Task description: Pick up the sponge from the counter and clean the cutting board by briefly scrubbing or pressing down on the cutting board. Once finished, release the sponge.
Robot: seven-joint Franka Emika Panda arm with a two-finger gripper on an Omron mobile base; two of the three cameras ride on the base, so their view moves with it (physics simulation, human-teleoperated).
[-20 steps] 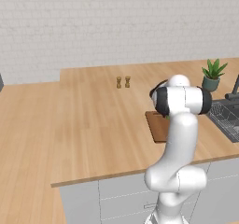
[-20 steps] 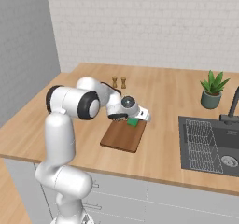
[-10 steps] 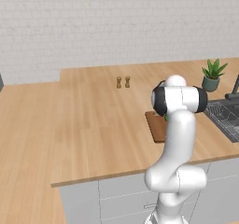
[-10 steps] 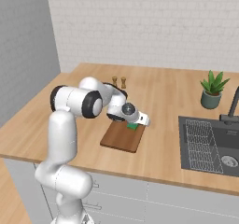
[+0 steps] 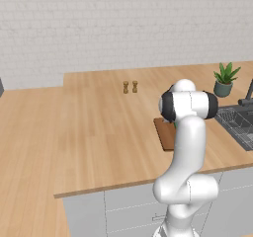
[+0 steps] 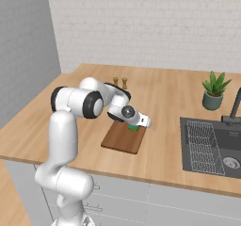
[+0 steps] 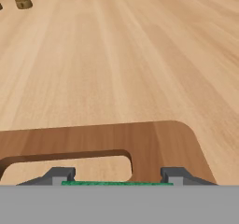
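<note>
1. The tabletop point(image 6: 70, 107) is light wood. It runs from the left wall across to the sink point(image 6: 214, 145) on the right.
2. Two small brown shakers point(image 6: 119, 82) stand side by side near the back of the tabletop, well apart from the board.
3. The arm point(image 6: 70, 126) stands at the front left in the right base view. It goes up, bends at a big dark joint, then reaches forward and down to the right.
4. In the left base view the arm point(image 5: 185, 147) stands in front of the board point(image 5: 165, 132) and hides most of it.
5. The board point(image 6: 123, 136) is dark brown and lies flat on the tabletop, in front of the shakers and left of the sink.
6. The gripper point(image 6: 137, 125) is low over the far end of the board, tilted down.
7. The sponge point(image 6: 133, 127) is green. It sits between the fingers, clamped from both sides, at the far end of the board. I cannot tell if it touches the board.
8. In the hand view the sponge point(image 7: 116, 183) is a thin green strip between the two grey fingertips point(image 7: 58, 175), just over the board's slot handle point(image 7: 70, 167).
9. A plant point(image 6: 214, 91) in a pot stands at the back right, behind the sink.
</note>
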